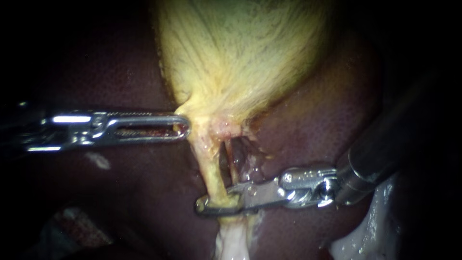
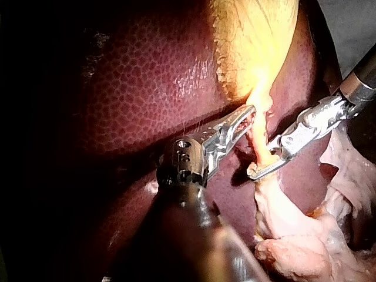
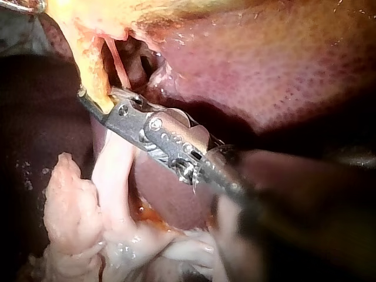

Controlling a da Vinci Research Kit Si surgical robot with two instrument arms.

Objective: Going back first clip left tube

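The yellow gallbladder (image 1: 240,53) hangs at the top and narrows into a neck. My left instrument (image 1: 183,126) comes in level from the left, its slotted jaws shut on that neck (image 2: 258,106). From the neck the yellow left tube (image 1: 211,175) runs down, with a thinner reddish tube (image 1: 234,166) to its right. My right instrument (image 1: 211,204) reaches in from the right. Its jaws stand apart around the left tube (image 2: 258,150), one on each side (image 3: 97,100). I cannot make out a clip apart from the jaws.
Dark red liver (image 1: 144,192) lies behind and around everything (image 2: 153,76). Pale white tissue (image 1: 231,240) hangs below the right instrument's jaws (image 3: 111,176). More whitish tissue (image 1: 365,236) lies under the right shaft.
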